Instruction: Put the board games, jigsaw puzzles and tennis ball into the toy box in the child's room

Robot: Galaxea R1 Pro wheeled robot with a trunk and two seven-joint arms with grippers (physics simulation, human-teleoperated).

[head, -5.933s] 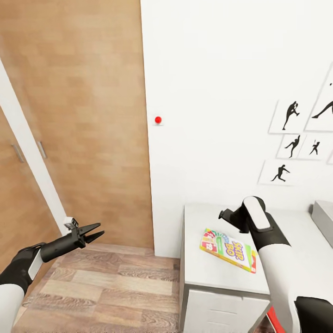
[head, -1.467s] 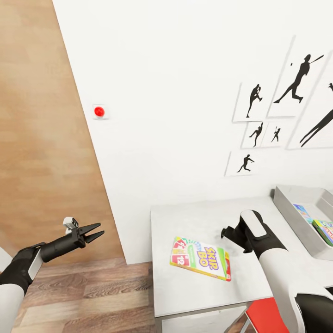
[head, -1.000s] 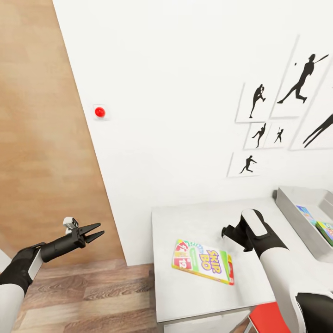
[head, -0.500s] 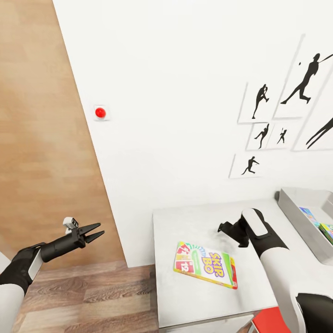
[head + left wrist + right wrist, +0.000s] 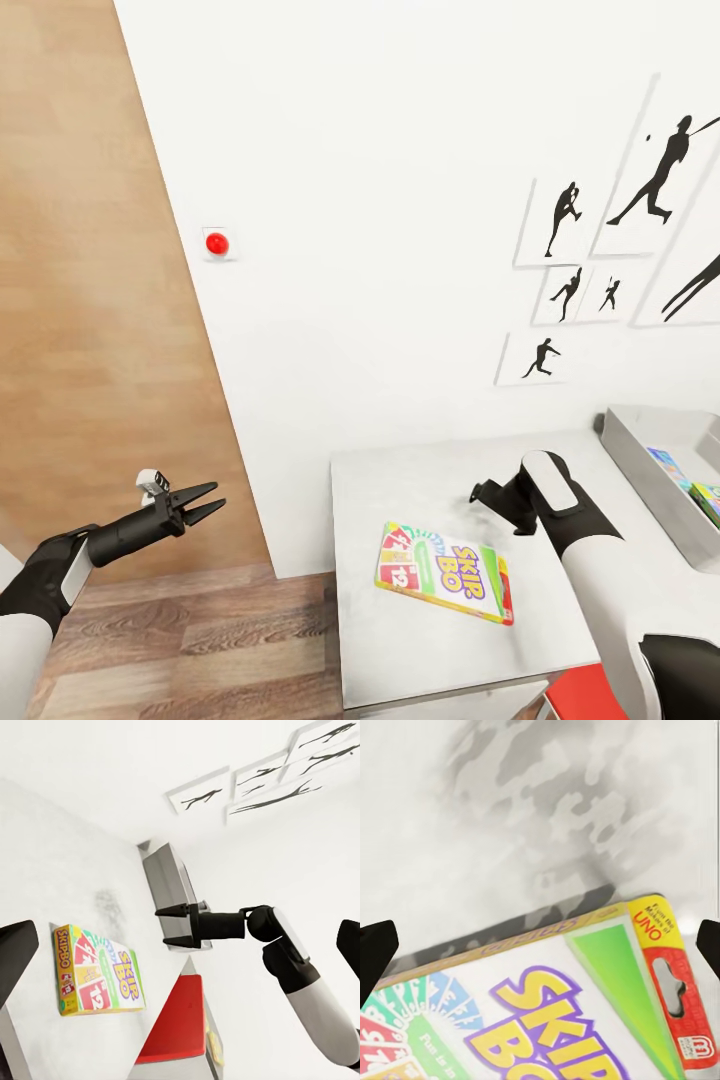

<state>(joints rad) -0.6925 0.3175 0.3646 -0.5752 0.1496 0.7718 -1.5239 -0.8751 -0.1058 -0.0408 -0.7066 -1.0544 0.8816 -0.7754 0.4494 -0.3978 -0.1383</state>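
On matte white table (image 5: 420,640), flat glossy board game (image 5: 446,574)

One board game on the table, others in the toy box

The yellow-green-orange board game (image 5: 446,574) lies flat on the white table (image 5: 420,640), slightly skewed. At the table's right end, the grey toy box (image 5: 650,480) holds two colourful flat things, partly cut off.

game box (image 5: 445,573): "SKIP BO", "12" on its red corner | box end between the right fingers: "From the Makers of UNO", Mattel mark on red hang tab (image 5: 679,1016)
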